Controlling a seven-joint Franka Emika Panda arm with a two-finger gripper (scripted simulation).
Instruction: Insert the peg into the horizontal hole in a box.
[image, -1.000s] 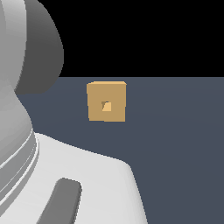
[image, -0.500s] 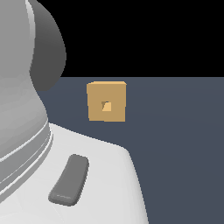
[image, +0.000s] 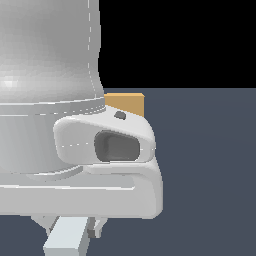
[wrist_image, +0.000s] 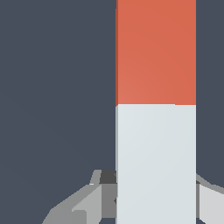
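Note:
The peg (wrist_image: 155, 109) fills the wrist view, a red-orange bar with a pale grey-white end. My gripper (wrist_image: 156, 192) straddles that pale end. One of the fingers (wrist_image: 103, 192) lies against each side of it with no gap showing, so it is shut on the peg. In the exterior view the pale end of the peg (image: 64, 239) pokes out under the hand, with the gripper (image: 70, 225) around it. Only a top corner of the tan box (image: 127, 103) shows behind the arm. The hole is hidden.
The white arm and hand (image: 75, 150) block most of the exterior view's left. A dark blue-grey floor (image: 210, 175) spreads across the exterior view's right and around the peg.
The arm has moved up and across the exterior view. It now covers the box face and hole that showed before. The hand has risen, holding the peg.

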